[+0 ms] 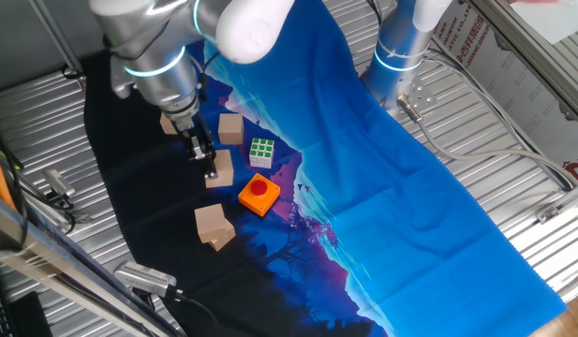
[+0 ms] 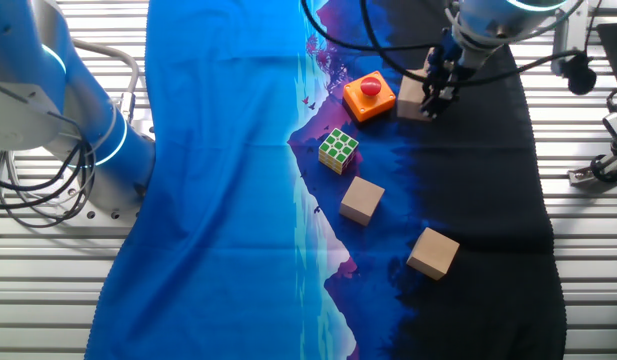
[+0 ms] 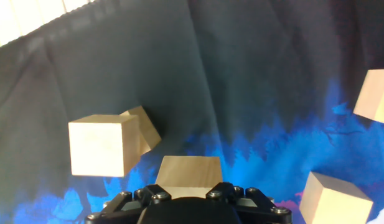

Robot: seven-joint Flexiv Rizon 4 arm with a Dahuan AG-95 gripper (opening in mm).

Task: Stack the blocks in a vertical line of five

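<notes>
Right under my gripper (image 3: 190, 202) in the hand view sits a tan block (image 3: 187, 174). Its top face runs under the finger housing, so I cannot tell here whether the fingers are closed on it. Ahead and left of me two more blocks (image 3: 103, 147) sit touching, one seemingly on the other; others lie off to my right.

From one fixed view, my fingers come down at the edge of that block (image 1: 219, 169), with the orange button block (image 1: 259, 195) just beside it and the puzzle cube (image 1: 261, 152) near.

From the other fixed view, the gripper (image 2: 435, 92) looks partly open above this block (image 2: 412, 98), though I judge that loosely. I take this as the pickup step; next comes lowering and closing on the block, then a straight lift and a carry to the started stack.
</notes>
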